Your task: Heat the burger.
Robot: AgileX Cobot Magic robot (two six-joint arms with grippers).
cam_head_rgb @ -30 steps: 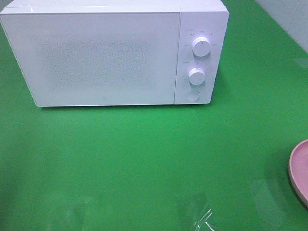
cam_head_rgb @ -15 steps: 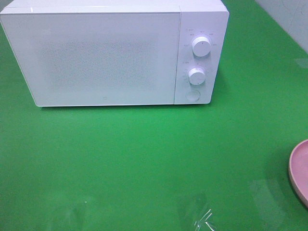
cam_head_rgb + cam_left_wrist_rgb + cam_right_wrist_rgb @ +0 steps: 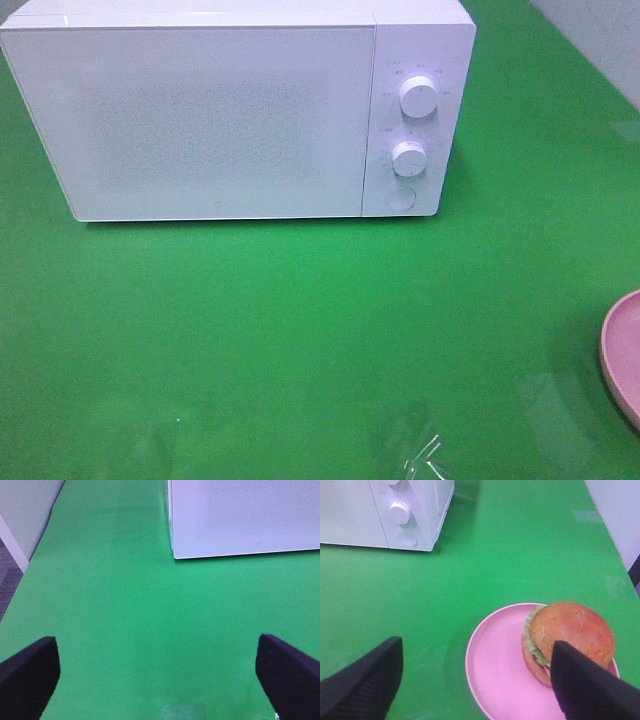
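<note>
With the microwave (image 3: 235,110) door closed, the burger (image 3: 568,640) is sitting on the pink plate (image 3: 500,680) well off the microwave's knob side, both the left claw (image 3: 155,672) and right claw (image 3: 475,680) are gaping wide and empty, so opening the door is likely coming next.

A flat table covered in a bright green mat (image 3: 300,330) is seen. A white box-shaped microwave oven with two round dials (image 3: 235,110) is set on it toward the back, door closed. A flat round pink plate (image 3: 505,675) is placed directly on the mat near the right edge, well apart from the oven. A scrap of clear film (image 3: 422,460) lies at the front edge.
</note>
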